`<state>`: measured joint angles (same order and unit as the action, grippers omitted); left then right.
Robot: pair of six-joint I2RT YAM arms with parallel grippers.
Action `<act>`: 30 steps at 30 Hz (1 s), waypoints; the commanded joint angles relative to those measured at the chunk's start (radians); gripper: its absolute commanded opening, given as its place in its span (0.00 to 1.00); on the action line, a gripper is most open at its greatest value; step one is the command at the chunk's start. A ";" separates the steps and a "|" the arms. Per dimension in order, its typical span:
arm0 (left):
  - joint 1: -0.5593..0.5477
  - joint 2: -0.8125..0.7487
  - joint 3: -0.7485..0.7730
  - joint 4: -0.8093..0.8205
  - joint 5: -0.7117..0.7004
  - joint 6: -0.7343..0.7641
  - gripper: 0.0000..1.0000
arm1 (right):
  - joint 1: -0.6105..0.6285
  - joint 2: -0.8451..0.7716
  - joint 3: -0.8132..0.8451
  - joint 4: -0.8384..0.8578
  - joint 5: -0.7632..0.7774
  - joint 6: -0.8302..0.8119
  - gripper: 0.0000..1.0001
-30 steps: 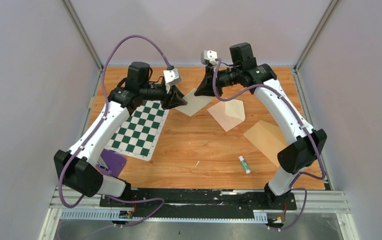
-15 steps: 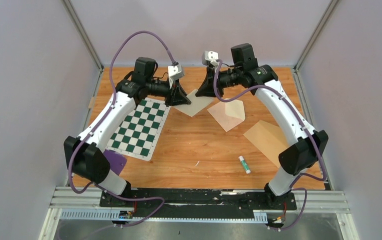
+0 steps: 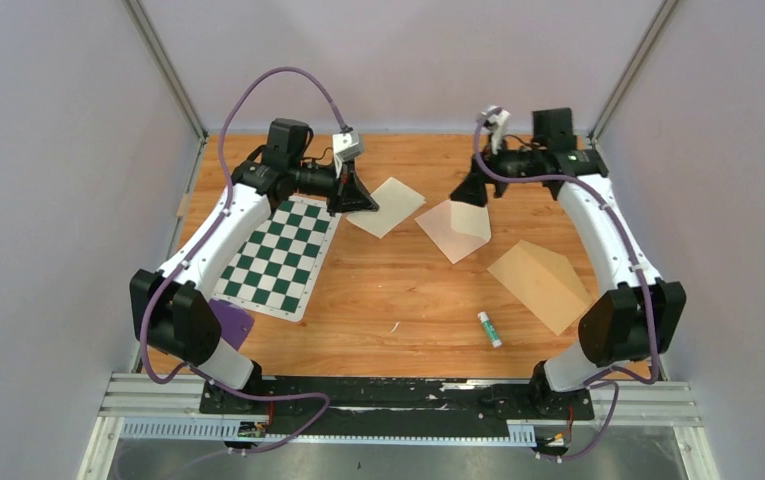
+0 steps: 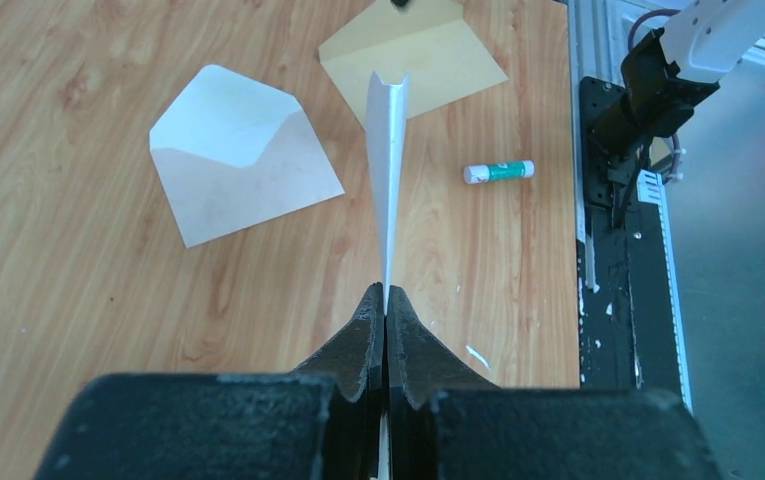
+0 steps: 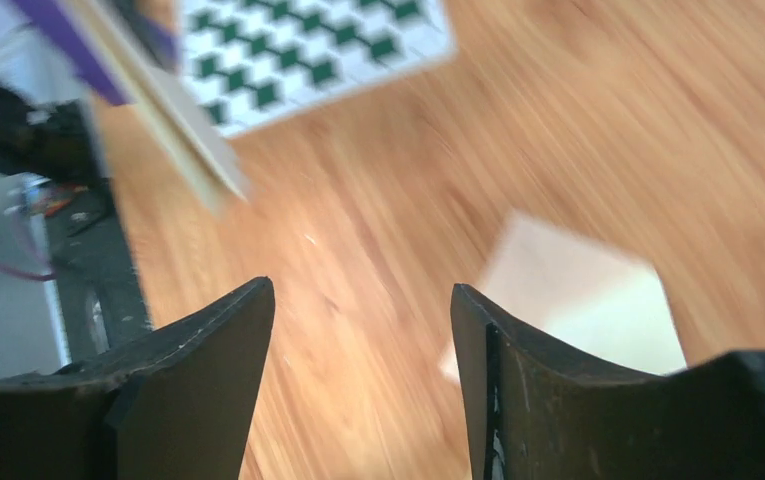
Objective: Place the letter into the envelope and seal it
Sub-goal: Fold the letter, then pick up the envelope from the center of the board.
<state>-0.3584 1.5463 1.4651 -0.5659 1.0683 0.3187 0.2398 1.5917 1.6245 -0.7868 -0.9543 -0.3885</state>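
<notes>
The letter (image 3: 386, 205), a cream sheet, is held by its left edge well above the table at the back centre. My left gripper (image 3: 356, 200) is shut on it. In the left wrist view the letter (image 4: 388, 150) shows edge-on, running out from between the closed fingertips of my left gripper (image 4: 386, 290). An open pale envelope (image 3: 455, 228) (image 4: 238, 150) lies flap up to the right of the letter. My right gripper (image 3: 470, 192) (image 5: 358, 290) hovers open and empty over the envelope's (image 5: 578, 290) far edge. The right wrist view is blurred; the letter (image 5: 193, 140) shows at its upper left.
A tan envelope (image 3: 543, 285) (image 4: 413, 50) lies at the right. A glue stick (image 3: 489, 328) (image 4: 498, 172) lies near the front edge. A green-and-white chessboard mat (image 3: 278, 255) (image 5: 308, 50) covers the left side, with a purple piece (image 3: 228, 322) by the left arm's base.
My left gripper has closed on the letter's left edge. My right gripper has let go of the letter, opened and swung right, over the pale envelope.
</notes>
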 commanded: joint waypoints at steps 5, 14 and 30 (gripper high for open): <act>0.006 -0.065 -0.069 0.056 -0.033 -0.064 0.00 | -0.358 -0.099 -0.308 -0.132 0.512 -0.091 0.68; 0.006 -0.066 -0.073 0.063 -0.033 -0.070 0.00 | -0.490 0.134 -0.286 -0.170 0.811 -0.241 0.76; 0.021 -0.082 -0.078 0.015 -0.063 -0.022 0.00 | -0.526 0.291 -0.163 -0.325 0.760 -0.285 0.13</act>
<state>-0.3450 1.5108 1.3933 -0.5419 1.0080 0.2756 -0.2794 1.9015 1.3735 -1.0019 -0.1513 -0.6754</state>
